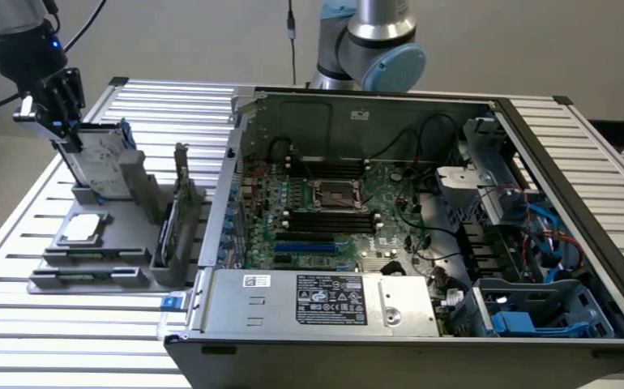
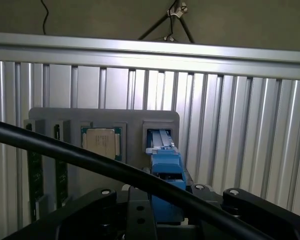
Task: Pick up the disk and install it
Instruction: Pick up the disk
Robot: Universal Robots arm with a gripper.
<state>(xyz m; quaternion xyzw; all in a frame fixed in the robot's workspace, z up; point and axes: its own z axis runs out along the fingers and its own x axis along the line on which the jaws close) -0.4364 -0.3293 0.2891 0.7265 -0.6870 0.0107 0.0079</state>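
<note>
While you check exterior view, note gripper [image 1: 66, 131] sits at that view's upper left, over grey fixture [image 1: 107, 279] on slatted table [image 1: 31, 340]. Jaws closed on upper end of disk [image 1: 104, 160]. In wrist view you see blue rail [image 2: 166, 172] pinched between them. Disk stands near upright, slightly tilted, lower end at fixture slot; can't tell if seated. Well apart from open computer case [image 1: 334, 121]. Chip [image 1: 83, 228] lies flat in fixture nearby.

Open case [image 1: 250, 174] on a slatted table [image 1: 31, 324]; beside it, a grey tray [image 1: 96, 267] holds a chip [image 1: 83, 228] and, seemingly, a card [image 2: 35, 172].
</note>
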